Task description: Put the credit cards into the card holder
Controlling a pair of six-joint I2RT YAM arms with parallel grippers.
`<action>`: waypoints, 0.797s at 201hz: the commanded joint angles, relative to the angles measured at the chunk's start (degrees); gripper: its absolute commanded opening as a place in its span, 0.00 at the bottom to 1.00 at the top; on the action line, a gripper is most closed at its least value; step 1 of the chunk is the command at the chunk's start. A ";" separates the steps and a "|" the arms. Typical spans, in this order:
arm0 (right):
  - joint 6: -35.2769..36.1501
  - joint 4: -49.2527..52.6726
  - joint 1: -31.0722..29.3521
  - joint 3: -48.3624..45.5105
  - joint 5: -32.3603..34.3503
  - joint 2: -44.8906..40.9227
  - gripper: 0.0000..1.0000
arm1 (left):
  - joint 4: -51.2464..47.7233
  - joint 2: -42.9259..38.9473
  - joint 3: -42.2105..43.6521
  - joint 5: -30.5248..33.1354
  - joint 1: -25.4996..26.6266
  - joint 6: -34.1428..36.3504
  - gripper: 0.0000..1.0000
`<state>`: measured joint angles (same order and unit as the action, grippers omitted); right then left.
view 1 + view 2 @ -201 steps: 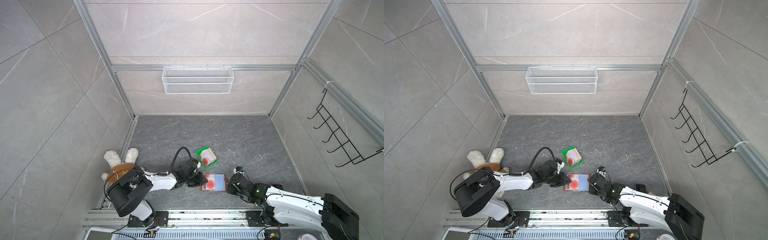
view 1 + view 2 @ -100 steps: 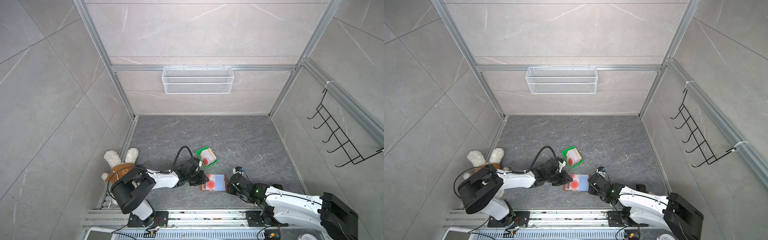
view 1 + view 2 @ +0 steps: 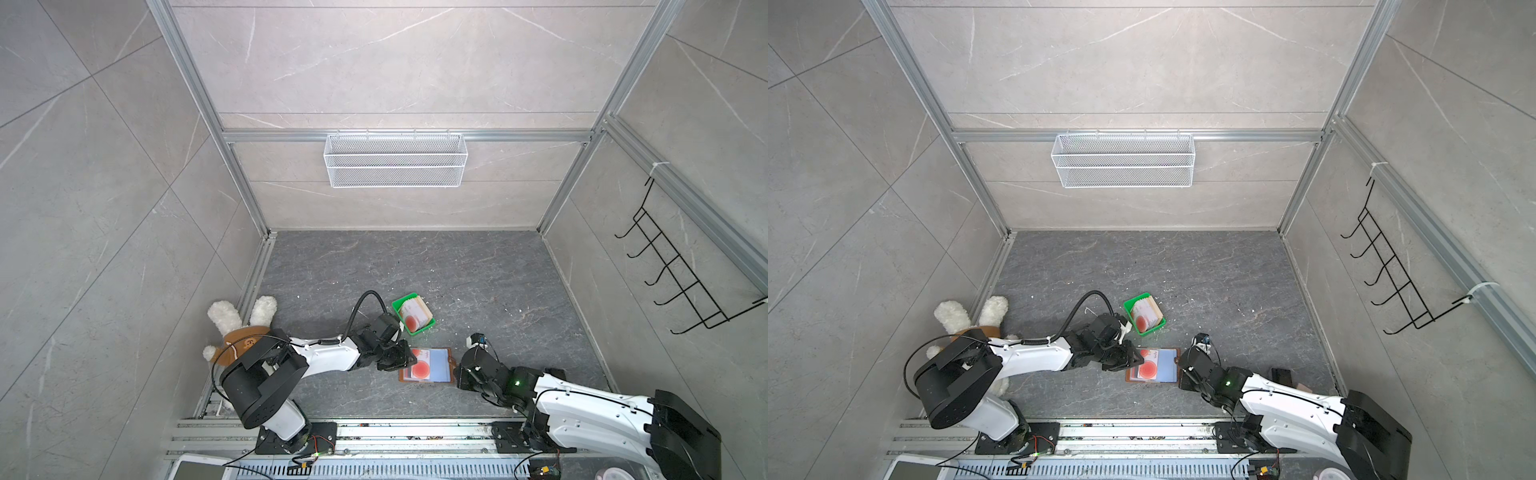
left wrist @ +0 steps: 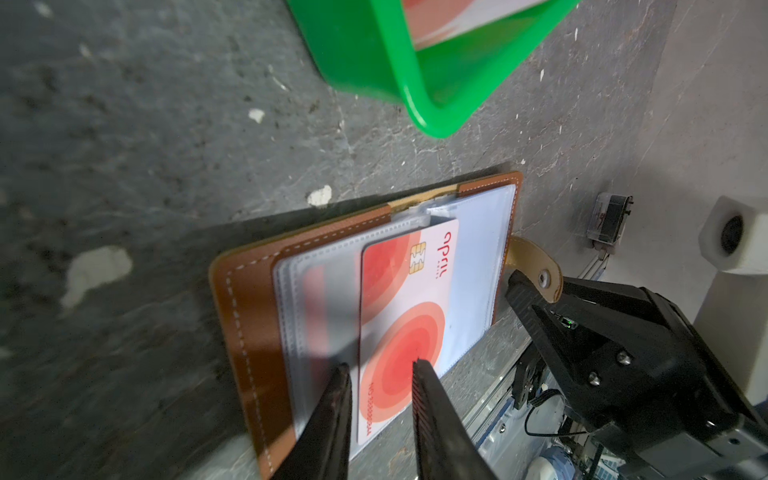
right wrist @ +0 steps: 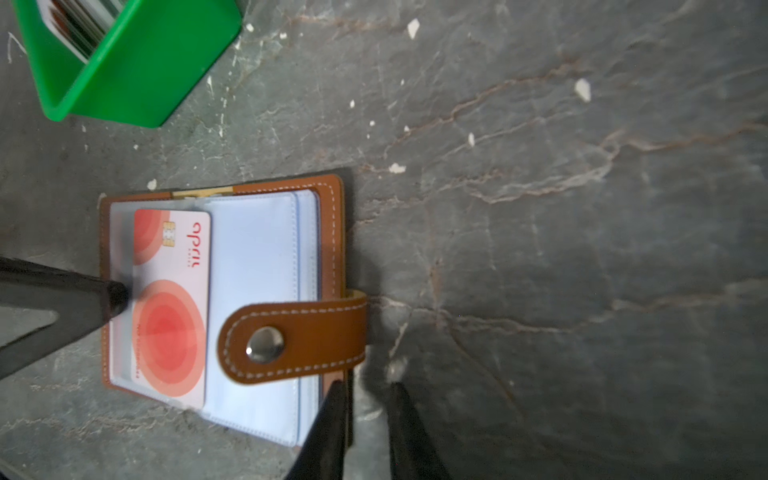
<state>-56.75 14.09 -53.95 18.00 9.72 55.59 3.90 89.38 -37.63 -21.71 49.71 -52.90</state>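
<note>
The right claw (image 5: 368, 386) has just opened a little at the edge of the holder (image 5: 332, 249) and holds nothing, so the holder may slide. The left claw (image 4: 380, 368), jaws a little apart and empty, touches the card (image 4: 405, 328) lying on the open holder, maybe not tucked in yet

We see the tan leather card holder (image 3: 436, 365) lying open and flat on the floor with its clear bluish sleeves facing up and its snap strap (image 5: 291, 340) folded over them. One whitish-pink credit card (image 4: 401, 332) with red-orange rings lies on the sleeves, chip showing. More cards (image 3: 411, 318) stand stacked in the green tray (image 3: 424, 328) nearby.
</note>
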 commanded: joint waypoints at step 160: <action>8.60 -5.98 -3.66 9.58 -4.95 5.27 0.23 | 7.01 -2.19 4.48 -6.23 -2.57 0.44 0.25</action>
<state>-49.84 12.49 -57.06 25.15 6.00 56.97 8.34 88.40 -34.04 -25.52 47.97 -52.90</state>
